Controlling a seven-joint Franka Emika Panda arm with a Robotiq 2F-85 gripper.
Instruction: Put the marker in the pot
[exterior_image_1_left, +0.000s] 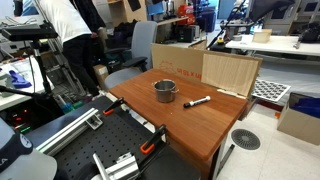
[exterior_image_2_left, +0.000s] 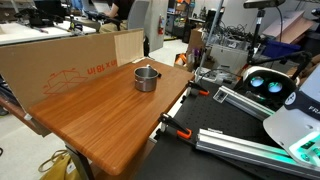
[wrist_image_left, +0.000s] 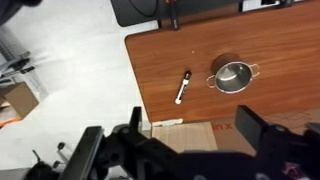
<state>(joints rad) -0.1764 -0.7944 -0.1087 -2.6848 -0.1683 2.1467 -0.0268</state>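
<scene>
The gripper (wrist_image_left: 190, 128) hangs high over the table (wrist_image_left: 170, 50) with its jaws spread wide and nothing between them — the wrist view looks straight down past them. The marker (wrist_image_left: 183, 87) lies flat on bare wood beside the pot (wrist_image_left: 233, 77), not touching it. Both sit back from the table's open edges (cardboard (exterior_image_1_left: 180, 60) walls off one side) — bare wood lies all round the pair.
</scene>
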